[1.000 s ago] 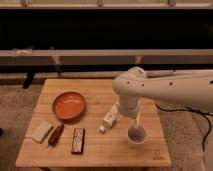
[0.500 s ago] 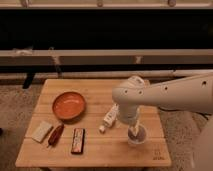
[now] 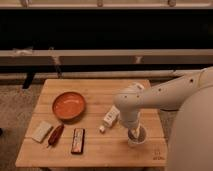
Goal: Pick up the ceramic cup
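The ceramic cup [image 3: 138,138] is small, white and round with a darker inside. It stands near the front right of the wooden table [image 3: 95,150]. My gripper [image 3: 133,132] reaches down from the white arm [image 3: 165,95] into or right over the cup's mouth and hides part of it.
A shallow orange-red bowl [image 3: 69,105] sits at the left middle. A long white bottle [image 3: 110,118] lies just left of the cup. A pale packet [image 3: 42,131], a reddish-brown bar [image 3: 55,135] and a dark flat packet [image 3: 77,140] lie along the front left.
The arm has swung forward and lowered, bringing the gripper from just above the cup down onto its mouth. The cup has not moved.
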Controlling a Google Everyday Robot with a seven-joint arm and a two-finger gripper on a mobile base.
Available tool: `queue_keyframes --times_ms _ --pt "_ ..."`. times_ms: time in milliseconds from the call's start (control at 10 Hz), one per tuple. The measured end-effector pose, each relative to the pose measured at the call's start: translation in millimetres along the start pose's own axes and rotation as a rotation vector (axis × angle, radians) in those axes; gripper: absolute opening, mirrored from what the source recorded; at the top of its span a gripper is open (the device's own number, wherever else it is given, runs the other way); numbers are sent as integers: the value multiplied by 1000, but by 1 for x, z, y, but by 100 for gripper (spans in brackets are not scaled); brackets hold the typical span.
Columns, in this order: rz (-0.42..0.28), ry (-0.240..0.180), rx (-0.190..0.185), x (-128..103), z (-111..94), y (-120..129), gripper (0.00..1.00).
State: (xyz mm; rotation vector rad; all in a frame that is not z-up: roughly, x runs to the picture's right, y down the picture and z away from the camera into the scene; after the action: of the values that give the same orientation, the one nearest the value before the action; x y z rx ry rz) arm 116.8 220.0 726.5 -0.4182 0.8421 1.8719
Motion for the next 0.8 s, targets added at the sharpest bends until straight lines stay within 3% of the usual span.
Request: queue_keyframes --times_ms 200,300,500,600,800 --pt "-16 -1 4 -4 3 1 38" --pt "-25 -9 5 -7 0 0 24" --pt "-26 -25 -7 -11 -10 -2 8" --pt "-29 -35 -17 -13 -20 -3 2" --pt "-47 -57 -44 -18 -49 0 0"
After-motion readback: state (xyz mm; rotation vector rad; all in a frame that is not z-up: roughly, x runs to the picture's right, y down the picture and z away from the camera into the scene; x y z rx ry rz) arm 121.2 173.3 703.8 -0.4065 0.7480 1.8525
